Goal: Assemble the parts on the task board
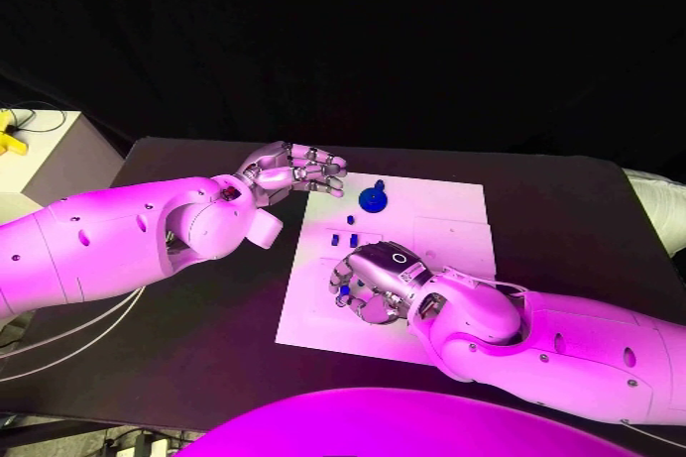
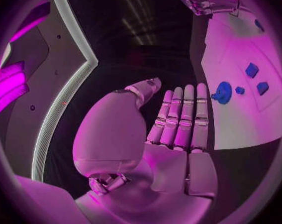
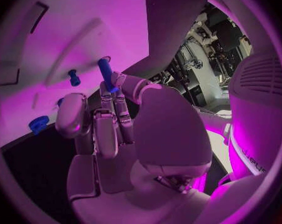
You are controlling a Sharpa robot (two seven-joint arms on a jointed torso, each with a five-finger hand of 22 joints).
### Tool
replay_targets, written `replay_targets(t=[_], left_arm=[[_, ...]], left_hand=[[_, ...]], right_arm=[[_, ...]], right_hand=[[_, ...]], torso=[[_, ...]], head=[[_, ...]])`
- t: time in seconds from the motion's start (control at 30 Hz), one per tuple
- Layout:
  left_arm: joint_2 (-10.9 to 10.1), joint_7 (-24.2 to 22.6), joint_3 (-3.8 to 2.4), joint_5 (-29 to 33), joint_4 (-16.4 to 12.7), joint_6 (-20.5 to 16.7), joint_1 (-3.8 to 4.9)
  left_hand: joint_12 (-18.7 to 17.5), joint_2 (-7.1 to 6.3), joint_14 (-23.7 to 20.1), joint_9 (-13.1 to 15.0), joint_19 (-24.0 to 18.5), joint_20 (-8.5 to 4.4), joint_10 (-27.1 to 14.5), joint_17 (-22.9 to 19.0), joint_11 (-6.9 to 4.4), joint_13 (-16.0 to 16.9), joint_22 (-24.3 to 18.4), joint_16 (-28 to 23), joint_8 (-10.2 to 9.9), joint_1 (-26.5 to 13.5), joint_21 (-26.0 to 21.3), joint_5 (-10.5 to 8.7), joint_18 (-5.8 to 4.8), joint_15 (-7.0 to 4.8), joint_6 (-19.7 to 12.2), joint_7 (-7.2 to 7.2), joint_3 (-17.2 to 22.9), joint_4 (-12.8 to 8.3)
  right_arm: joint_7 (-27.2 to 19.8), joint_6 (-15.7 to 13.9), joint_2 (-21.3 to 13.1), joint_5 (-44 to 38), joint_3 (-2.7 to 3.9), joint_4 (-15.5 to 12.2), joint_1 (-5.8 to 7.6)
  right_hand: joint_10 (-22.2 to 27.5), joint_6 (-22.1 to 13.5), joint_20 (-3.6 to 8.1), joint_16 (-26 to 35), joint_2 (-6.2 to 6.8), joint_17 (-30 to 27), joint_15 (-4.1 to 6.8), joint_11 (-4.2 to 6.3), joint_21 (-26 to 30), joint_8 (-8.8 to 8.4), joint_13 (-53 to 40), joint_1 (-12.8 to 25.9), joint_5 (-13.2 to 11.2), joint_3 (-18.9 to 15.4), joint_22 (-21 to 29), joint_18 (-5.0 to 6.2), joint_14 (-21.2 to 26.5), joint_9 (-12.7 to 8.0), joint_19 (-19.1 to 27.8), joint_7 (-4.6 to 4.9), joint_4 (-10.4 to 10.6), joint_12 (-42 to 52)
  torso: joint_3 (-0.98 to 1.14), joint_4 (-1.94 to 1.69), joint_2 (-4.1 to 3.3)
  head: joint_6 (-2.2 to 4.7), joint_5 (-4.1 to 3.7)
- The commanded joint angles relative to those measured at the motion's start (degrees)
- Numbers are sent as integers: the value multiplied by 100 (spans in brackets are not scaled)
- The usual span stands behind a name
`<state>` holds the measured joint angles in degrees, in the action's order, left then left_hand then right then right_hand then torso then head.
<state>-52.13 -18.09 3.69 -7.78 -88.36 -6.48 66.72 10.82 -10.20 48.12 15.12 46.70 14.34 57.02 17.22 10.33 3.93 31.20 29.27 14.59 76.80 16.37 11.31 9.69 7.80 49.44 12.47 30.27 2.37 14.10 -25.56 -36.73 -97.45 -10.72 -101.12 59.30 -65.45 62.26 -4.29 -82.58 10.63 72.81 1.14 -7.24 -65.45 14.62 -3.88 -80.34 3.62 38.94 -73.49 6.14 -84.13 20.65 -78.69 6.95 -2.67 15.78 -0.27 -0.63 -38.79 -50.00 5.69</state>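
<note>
While right hand (image 3: 110,129) pinches one blue peg (image 3: 106,73), left hand (image 1: 293,170) released, fingers (image 2: 184,117) straight.

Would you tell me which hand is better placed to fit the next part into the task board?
The right hand: it already pinches a blue peg over the task board. The left hand hovers open at its edge.

lit throughout in magenta, bright on the task board (image 1: 429,219), dim on the black table (image 1: 572,199). soft shadow beneath the right hand (image 1: 375,282). wrist views fisheye-bent, dark and blurred at rims.
</note>
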Motion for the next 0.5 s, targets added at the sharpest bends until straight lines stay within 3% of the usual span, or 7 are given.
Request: replay_targets(t=[0.03, 0.5], left_arm=[[0, -36, -2, 22, -15, 113, -2], [-5, -34, -2, 22, -14, 120, -2]], left_hand=[[31, 6, -19, -9, 40, -17, -20, 6, -3, 5, -5, -25, -12, -46, -25, 9, 58, 27, -39, 87, -19, -3], [31, 6, -19, -9, 40, -17, -20, 6, -3, 5, -5, -25, -12, -46, -25, 9, 58, 27, -39, 87, -19, -3]], right_arm=[[9, -163, -11, -35, -3, -18, -11], [21, -229, -49, -34, -3, -111, -21]], right_hand=[[-467, 27, -4, -17, -129, 1, 29, 417, -1, -7, -174, -77, 53, 27, -12, -68, -242, 8, -10, 25, -24, 23], [-469, 29, -5, -15, -126, -3, 29, 416, -9, -7, -177, -73, 53, 31, -18, -70, -241, 8, -12, 26, -30, 21]], torso=[[0, 0, -1], [1, 2, 0]], head=[[0, 6], [0, 19]])
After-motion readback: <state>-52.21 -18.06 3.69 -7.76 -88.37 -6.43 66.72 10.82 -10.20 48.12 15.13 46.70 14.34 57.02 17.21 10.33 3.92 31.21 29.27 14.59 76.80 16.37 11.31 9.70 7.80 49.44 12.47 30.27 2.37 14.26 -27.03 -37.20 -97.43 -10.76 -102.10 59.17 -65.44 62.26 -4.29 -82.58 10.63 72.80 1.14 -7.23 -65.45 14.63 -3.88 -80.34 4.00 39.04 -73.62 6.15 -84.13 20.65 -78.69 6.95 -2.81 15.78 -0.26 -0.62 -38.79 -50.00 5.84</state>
